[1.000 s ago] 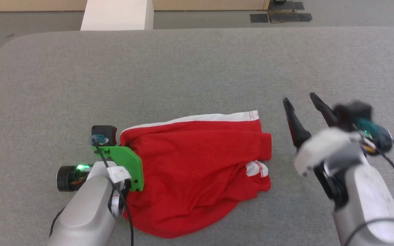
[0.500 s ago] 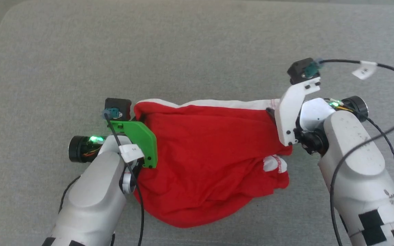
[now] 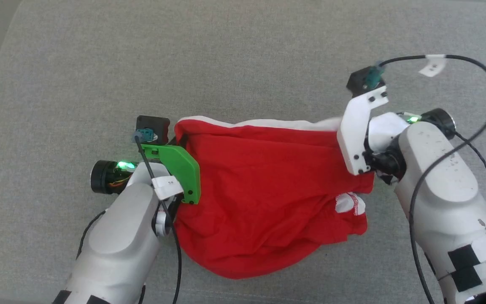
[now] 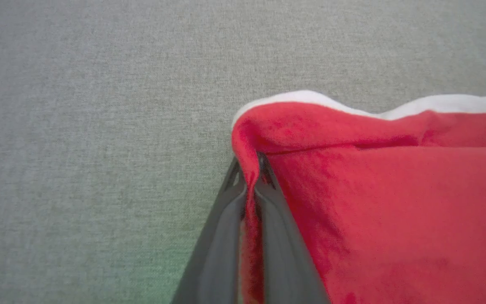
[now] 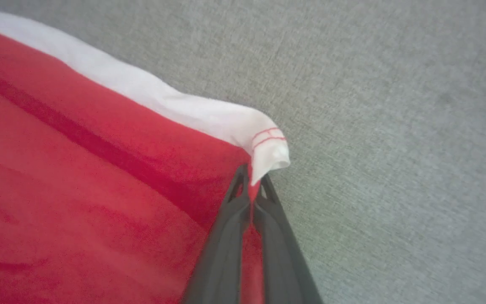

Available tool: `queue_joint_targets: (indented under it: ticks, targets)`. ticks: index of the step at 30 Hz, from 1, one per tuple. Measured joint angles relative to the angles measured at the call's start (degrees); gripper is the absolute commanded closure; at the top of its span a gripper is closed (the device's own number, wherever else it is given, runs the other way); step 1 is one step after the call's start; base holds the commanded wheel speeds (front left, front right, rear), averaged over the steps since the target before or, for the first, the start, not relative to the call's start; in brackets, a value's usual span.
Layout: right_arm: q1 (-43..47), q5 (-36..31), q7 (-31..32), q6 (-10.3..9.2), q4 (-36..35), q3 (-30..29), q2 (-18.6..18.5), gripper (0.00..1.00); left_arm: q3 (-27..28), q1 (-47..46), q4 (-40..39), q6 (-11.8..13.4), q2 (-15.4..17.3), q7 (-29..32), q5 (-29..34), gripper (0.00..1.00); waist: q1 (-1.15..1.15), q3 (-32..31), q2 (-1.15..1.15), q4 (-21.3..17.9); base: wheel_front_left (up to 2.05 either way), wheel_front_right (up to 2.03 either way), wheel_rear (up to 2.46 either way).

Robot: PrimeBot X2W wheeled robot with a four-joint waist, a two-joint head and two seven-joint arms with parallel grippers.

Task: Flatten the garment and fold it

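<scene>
Robot's left gripper [image 4: 249, 175] clamped on a red fold at the left corner of the garment [image 3: 264, 190], right gripper [image 5: 251, 179] pinched shut on its right corner beside the white stripe [image 5: 209, 114], cloth rumpled between them on the grey padded surface [image 3: 226, 55], white-trimmed edge farthest away.

Garment [image 3: 264, 198] spread between 2 grippers on a padded surface [image 3: 243, 63].
The left gripper [image 4: 249, 169] pinches the garment's far left corner and the right gripper [image 5: 250, 177] its far right corner. An edge strip [image 3: 276, 123] runs along the far side between them, and the rest of the cloth lies bunched nearer the robot.
</scene>
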Motion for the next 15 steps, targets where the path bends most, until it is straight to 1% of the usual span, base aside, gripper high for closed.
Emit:
queue_joint_targets:
  ticks: [3, 7, 11, 15]
  targets:
    - [1.22, 1.12, -6.62, 0.00, -3.34, -0.73, -0.33, 1.00, 0.10, 0.07, -1.03, -0.08, 0.18, -1.89, 0.00, 1.00, 0.00, -0.94, 0.00, -0.13, 0.00, 0.00, 0.00]
    - [4.95, 3.35, -16.22, 0.00, -9.68, -1.81, -0.66, 1.00, 0.86, 0.75, -4.03, -1.02, 0.81, -5.01, -0.55, 1.00, 0.00, -2.85, 0.00, -0.39, 0.00, 0.00, 0.00]
    - [10.34, 5.54, -19.90, 0.00, -16.69, -2.08, -1.60, 1.00, 1.90, 2.11, -8.62, -2.01, 2.79, -6.05, -2.13, 1.00, 0.00, -5.10, 0.00, -1.09, 0.00, 0.00, 0.00]
    - [13.34, 6.14, -20.40, 0.00, -23.56, -2.75, -3.25, 1.00, 2.77, 2.50, -14.07, -2.97, 5.19, -4.63, -3.24, 1.00, 0.00, -7.16, 0.00, -2.21, 0.00, 0.00, 0.00]
